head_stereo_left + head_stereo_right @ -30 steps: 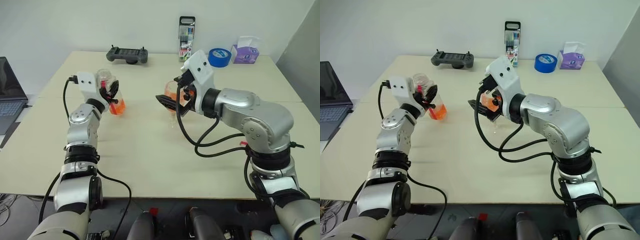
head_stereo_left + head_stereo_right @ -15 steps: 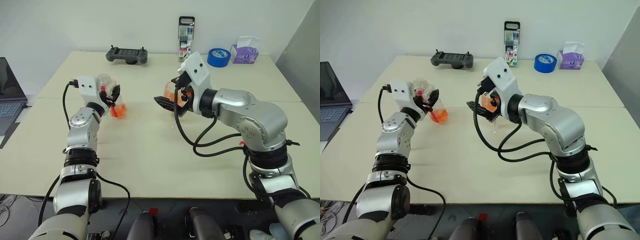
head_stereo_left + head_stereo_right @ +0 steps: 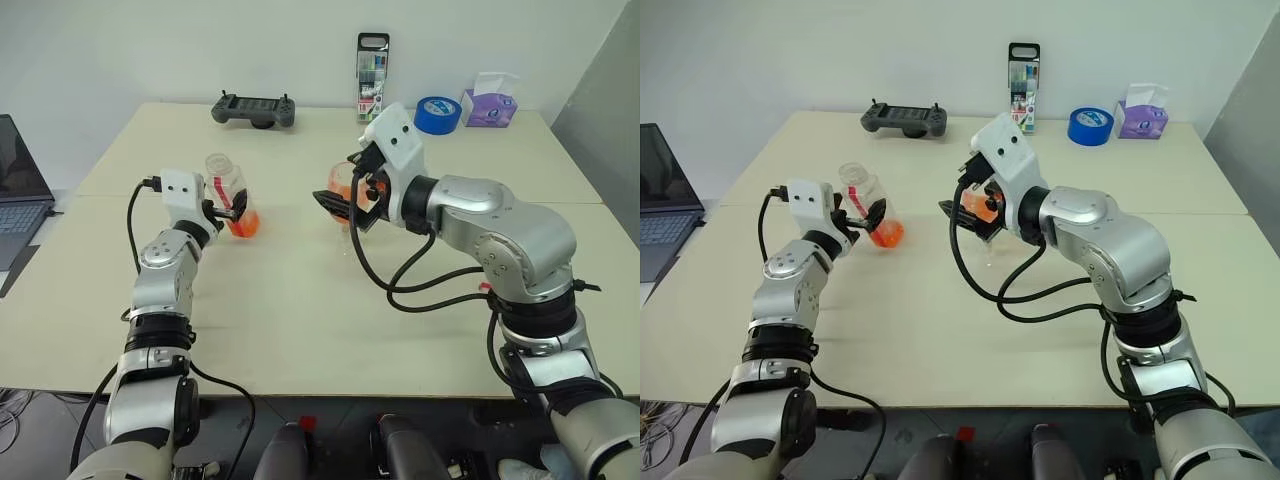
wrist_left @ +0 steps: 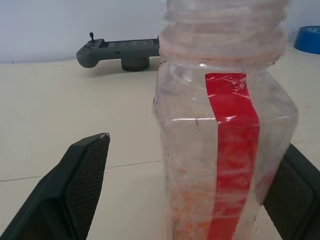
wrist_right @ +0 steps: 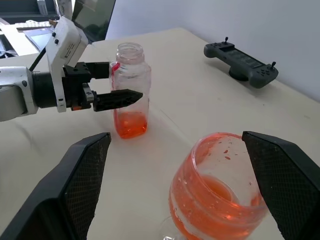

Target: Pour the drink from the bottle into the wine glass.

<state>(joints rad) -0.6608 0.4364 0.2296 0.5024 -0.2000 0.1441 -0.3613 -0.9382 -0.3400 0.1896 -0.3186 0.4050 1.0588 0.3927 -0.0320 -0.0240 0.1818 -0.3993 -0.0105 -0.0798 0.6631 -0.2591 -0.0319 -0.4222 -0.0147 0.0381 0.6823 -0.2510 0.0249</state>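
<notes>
The bottle (image 3: pixel 232 193) stands upright on the table, uncapped, with a red label strip and a little orange drink (image 5: pixel 131 125) at its bottom. My left gripper (image 3: pixel 233 206) is open around it, one finger clearly apart from the bottle wall (image 4: pixel 225 140). Near the table's middle, the wine glass (image 5: pixel 220 195) holds orange drink in its bowl, and its foot looks to rest on the table. My right gripper (image 3: pixel 345 207) is open, with its fingers (image 5: pixel 85 180) on either side of the bowl.
At the back of the table lie a grey game controller (image 3: pixel 254 108), a tall clear marker case (image 3: pixel 373 75), a blue tape roll (image 3: pixel 437 113) and a purple tissue box (image 3: pixel 490 103). A laptop (image 3: pixel 20 180) sits off the left edge.
My left gripper came down with the tilted bottle, stood it upright on the table and opened. The right arm and the wine glass kept still.
</notes>
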